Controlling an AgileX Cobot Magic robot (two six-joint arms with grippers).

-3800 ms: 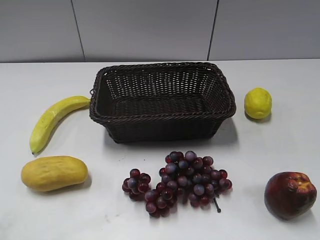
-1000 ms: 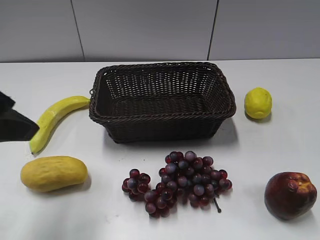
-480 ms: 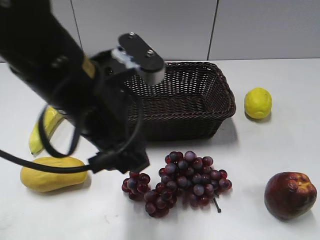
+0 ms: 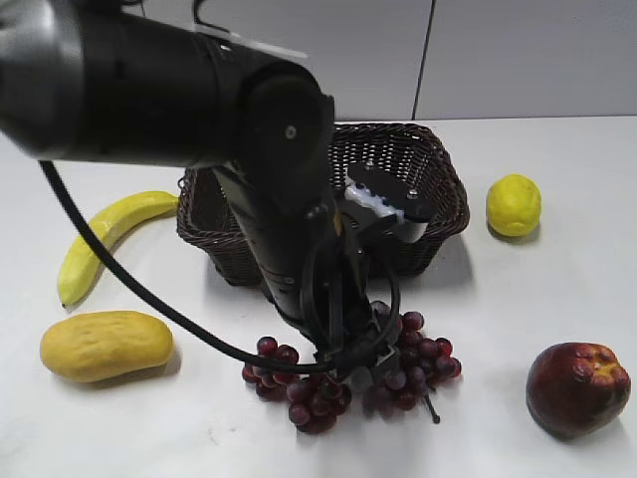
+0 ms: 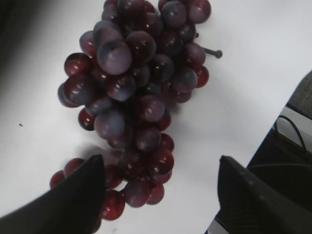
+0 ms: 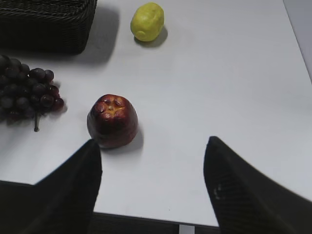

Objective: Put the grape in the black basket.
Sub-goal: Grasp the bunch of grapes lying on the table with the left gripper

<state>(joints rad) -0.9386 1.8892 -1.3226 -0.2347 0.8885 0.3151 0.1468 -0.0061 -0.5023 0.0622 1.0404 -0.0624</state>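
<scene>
The grape [image 4: 416,351], a wide bunch of dark red-purple grapes with a thin stem, lies on the white table in front of the black basket [image 4: 440,171]. My left arm reaches over the basket's front. Its gripper [image 4: 346,370] is open and low over the bunch's left-middle. In the left wrist view the grape [image 5: 131,87] fills the frame, and the open jaws [image 5: 161,163] straddle its lower end. They do not grip it. My right gripper [image 6: 152,144] is open and empty above the table's near right. Its view shows the grape [image 6: 27,92] and the basket corner [image 6: 44,24].
A banana [image 4: 109,234] and a yellow oval fruit [image 4: 105,344] lie at the left. A lemon [image 4: 513,204] sits right of the basket, and a large dark red apple-like fruit [image 4: 577,388] sits at the front right. The table's front edge shows in the right wrist view.
My left arm came in from the left, swung across the basket's front and came down over the grape. The grape and the other fruits have not moved.
</scene>
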